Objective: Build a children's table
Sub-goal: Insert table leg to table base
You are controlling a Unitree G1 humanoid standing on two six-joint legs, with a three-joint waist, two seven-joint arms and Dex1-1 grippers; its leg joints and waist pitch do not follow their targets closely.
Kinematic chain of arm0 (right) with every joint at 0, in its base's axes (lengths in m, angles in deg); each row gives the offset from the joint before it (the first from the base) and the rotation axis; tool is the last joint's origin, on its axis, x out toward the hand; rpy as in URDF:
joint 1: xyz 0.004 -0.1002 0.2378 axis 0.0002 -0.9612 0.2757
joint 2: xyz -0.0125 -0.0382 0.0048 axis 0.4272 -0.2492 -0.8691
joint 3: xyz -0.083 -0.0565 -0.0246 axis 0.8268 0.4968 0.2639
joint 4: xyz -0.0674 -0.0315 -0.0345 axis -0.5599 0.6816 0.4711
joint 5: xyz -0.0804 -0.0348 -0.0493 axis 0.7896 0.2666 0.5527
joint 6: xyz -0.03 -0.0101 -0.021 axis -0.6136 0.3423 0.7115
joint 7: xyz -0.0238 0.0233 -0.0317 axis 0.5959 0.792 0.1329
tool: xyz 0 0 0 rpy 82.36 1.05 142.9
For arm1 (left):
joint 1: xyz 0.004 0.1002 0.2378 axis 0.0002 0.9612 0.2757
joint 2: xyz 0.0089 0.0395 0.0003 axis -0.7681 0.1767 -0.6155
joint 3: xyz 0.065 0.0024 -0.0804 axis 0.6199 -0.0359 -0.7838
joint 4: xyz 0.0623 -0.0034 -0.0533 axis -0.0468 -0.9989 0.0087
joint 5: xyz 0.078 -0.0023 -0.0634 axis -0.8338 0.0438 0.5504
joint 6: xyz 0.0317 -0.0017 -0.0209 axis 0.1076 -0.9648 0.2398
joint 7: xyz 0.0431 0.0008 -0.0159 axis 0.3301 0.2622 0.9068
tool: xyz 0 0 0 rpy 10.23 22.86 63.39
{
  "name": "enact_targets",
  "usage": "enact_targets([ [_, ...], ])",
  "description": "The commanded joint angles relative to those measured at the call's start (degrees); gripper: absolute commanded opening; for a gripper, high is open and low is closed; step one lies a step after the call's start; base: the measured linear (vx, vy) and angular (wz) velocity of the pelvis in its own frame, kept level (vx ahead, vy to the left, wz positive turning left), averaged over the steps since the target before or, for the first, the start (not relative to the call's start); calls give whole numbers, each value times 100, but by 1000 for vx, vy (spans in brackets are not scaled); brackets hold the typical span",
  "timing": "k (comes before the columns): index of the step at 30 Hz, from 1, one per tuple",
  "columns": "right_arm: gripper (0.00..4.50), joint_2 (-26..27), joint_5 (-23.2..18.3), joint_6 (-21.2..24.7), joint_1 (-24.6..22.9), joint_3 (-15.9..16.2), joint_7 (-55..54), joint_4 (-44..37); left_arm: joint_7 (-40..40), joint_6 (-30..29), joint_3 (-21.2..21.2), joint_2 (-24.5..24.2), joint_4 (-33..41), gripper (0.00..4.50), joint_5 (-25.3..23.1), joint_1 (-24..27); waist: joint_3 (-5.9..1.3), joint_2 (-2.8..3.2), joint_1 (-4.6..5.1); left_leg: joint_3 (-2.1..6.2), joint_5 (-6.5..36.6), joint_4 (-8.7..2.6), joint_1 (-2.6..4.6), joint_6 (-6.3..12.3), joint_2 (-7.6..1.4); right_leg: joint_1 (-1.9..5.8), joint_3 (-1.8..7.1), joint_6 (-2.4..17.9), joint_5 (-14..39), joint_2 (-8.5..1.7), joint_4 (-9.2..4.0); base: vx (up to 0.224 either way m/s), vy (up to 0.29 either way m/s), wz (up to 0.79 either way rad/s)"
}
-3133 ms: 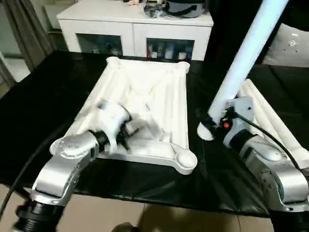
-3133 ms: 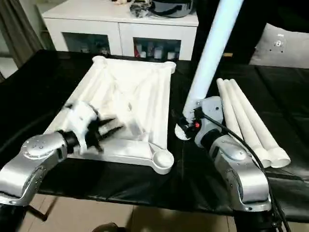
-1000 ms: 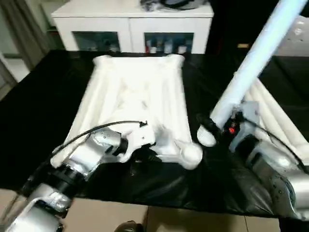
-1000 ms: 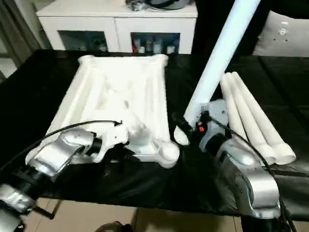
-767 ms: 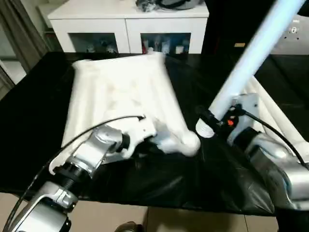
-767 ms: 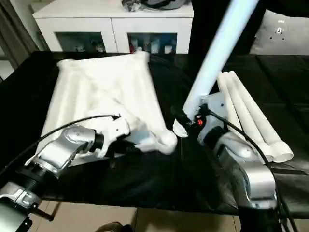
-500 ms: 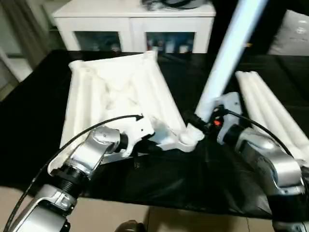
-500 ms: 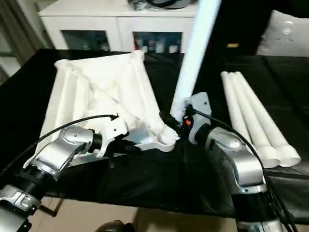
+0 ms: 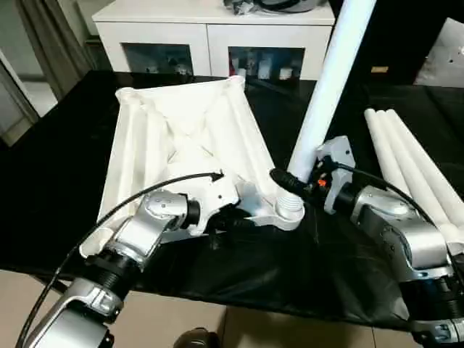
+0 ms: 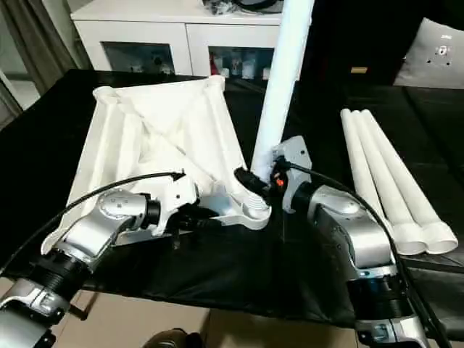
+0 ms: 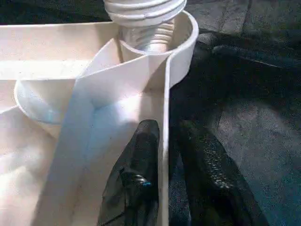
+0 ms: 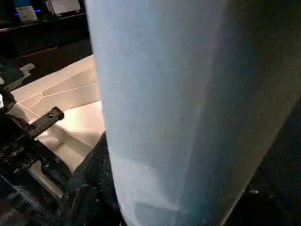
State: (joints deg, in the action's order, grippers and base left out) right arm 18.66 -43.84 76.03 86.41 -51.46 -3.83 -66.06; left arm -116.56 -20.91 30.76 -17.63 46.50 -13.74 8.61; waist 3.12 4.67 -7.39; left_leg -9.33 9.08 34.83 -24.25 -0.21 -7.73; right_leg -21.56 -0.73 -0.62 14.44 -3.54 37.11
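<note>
The right pincer (image 9: pixel 290 183), clamped on the leg (image 9: pixel 326 87), has swung its threaded end over the corner socket (image 9: pixel 288 212) just ahead of the left pincer (image 11: pixel 164 155), which grips the table top's rim (image 11: pixel 164 117); screwing in comes next.

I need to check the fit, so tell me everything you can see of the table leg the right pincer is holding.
The leg is a long white tube, plastic by its look, standing nearly upright with a slight tilt. Its ribbed, threaded lower end hovers just above the near corner socket of the upturned tabletop, not yet in it. The right pincer is clamped on it just above the socket. The left pincer straddles the tabletop's edge wall beside that socket.
</note>
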Motion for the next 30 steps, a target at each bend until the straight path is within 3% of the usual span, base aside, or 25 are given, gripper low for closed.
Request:
enact_targets([
  [1, 191, 6, 13, -57, 1, 30, 30, -82, 33, 128, 17, -39, -96, 89, -155, -57, -431, -137, 1, 175, 810, -375, 221, 431, -509, 151, 158, 1424, -278, -527, -390, 0, 0, 0],
  [7, 191, 25, -11, -51, 16, 22, 73, -95, 190, 165, 66, -48, -402, 89, -372, -168, -414, -137, -3, 168, 1094, -411, 238, 273, -509, 125, 175, 1340, 177, -543, -441, 0, 0, 0],
  [8, 191, 25, -19, -49, 18, 24, 92, -99, 207, 173, 64, -48, -441, 55, -383, -185, -411, -137, -1, 165, 1156, -421, 239, 232, -512, 118, 175, 1332, 262, -546, -448, 0, 0, 0],
  [12, 191, 19, 23, -48, 61, 103, 181, 36, 189, 217, 27, -28, -551, 49, -423, -234, -403, -142, 7, 157, 1276, -433, 239, 188, -507, 105, 182, 1301, 463, -556, -471, 0, 0, 0],
  [13, 191, 18, 31, -42, 66, 112, 182, 52, 181, 218, 24, -25, -553, 20, -425, -234, -402, -138, 8, 160, 1300, -437, 243, 176, -510, 101, 180, 1298, 503, -558, -475, 0, 0, 0],
  [14, 191, 15, 62, -45, 82, 142, 191, 103, 152, 227, 23, -23, -556, 14, -421, -237, -411, -110, 11, 164, 1346, -439, 247, 128, -511, 97, 183, 1290, 575, -561, -476, 0, 0, 0],
  [15, 191, 14, 78, -50, 90, 155, 198, 126, 139, 239, 24, -21, -566, 14, -418, -242, -408, -121, 19, 160, 1352, -444, 243, 120, -511, 97, 183, 1285, 567, -558, -483, 0, 0, 0],
  [19, 191, -18, 166, -34, 127, 258, 293, 280, -15, 367, 45, -31, -555, 2, -362, -231, -418, -132, 27, 155, 1284, -443, 229, 141, -507, 103, 172, 1309, 383, -561, -463, 0, 0, 0],
  [23, 191, -84, 175, 55, 175, 325, 393, 380, -102, 456, 56, -36, -602, 0, -372, -260, -434, -164, 32, 134, 1038, -408, 219, 328, -504, 115, 158, 1365, 47, -564, -441, 0, 0, 0],
  [30, 191, -97, 281, 50, 297, 388, 530, 705, -374, 688, 104, -92, -576, 0, -380, -271, -416, -160, 50, 133, 1210, -429, 225, 278, -514, 103, 163, 1359, 412, -568, -465, 0, 0, 0],
])
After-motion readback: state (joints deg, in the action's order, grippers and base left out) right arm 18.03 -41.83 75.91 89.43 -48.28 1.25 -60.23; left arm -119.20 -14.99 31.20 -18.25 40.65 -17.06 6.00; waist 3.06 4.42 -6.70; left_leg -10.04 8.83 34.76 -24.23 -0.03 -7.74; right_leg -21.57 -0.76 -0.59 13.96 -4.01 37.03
